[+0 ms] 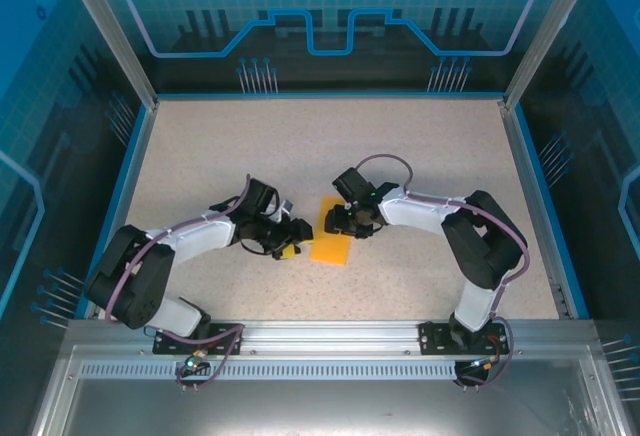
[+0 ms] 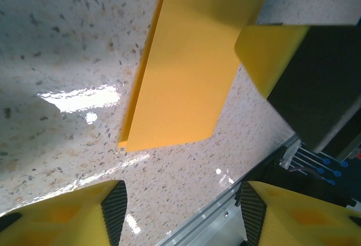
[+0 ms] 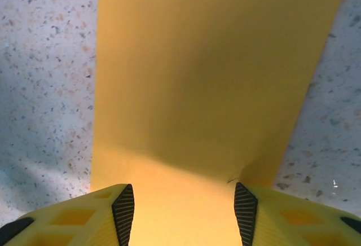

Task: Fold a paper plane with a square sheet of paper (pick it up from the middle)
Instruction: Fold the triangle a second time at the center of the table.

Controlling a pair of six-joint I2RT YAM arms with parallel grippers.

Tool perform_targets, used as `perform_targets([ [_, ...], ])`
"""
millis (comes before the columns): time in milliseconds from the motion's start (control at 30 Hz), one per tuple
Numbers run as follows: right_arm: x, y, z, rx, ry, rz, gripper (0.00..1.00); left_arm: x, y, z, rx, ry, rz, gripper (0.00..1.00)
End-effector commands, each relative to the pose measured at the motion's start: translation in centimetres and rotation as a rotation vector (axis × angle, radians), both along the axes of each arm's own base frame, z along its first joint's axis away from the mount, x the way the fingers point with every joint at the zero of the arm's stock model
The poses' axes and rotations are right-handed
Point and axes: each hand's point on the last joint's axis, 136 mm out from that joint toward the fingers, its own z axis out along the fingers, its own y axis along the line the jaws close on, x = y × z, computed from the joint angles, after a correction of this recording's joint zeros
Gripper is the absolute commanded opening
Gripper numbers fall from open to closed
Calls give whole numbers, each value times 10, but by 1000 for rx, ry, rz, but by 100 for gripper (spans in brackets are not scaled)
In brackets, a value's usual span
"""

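From the near edge of the tabletop [image 1: 420,156], your two arms bend inward from their bases. Their hands meet about midway between the left and right edges, a little nearer the near edge than the far one.

Your left hand [image 1: 297,240] sits low, just left of the sheet of paper [image 1: 331,237]. In its wrist view the two yellow fingers [image 2: 62,219] stand apart with bare speckled tabletop between them, so this hand is released and grasping nothing. The sheet lies just ahead of those fingertips, apart from them.

Your right hand [image 1: 336,221] comes in from the right and hangs over the sheet. Its fingers [image 3: 79,219] are spread too, one to each side, with the orange-yellow paper running flat between and beneath them. This hand is also released, straddling the paper and not pinching it. In the left wrist view, one pad of the right hand shows at the sheet's right edge, touching it or just over it; you cannot tell which.

The sheet lies flat on the tabletop as a narrow rectangle, its long side running from near to far. Along its left long edge you can see two layers, one over the other, so it is folded over.

Beyond the hands, the tabletop runs on to the far edge.
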Motion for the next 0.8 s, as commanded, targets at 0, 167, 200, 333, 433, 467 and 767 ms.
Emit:
perform_targets([
  [0,-3,-4,-10,-21,32,14,53,-6,-8,-4,-8,36,-20,57],
  [167,-6,-8,-20,-31,52,11,53,-6,-14,-8,2,48,-35,57],
  [200,-8,-10,-21,-33,58,10,53,-7,-15,-10,5,51,-39,57],
  [333,-10,-14,-26,-27,66,-5,53,-6,-17,-13,16,60,-44,57],
  [433,-11,-15,-27,1,70,-13,53,-7,-21,-16,18,65,-54,57],
  [467,-11,-15,-27,13,70,-15,53,-7,-22,-17,22,67,-56,57],
  [767,-10,-12,-26,96,76,-26,53,-3,-24,-24,37,72,-46,57],
])
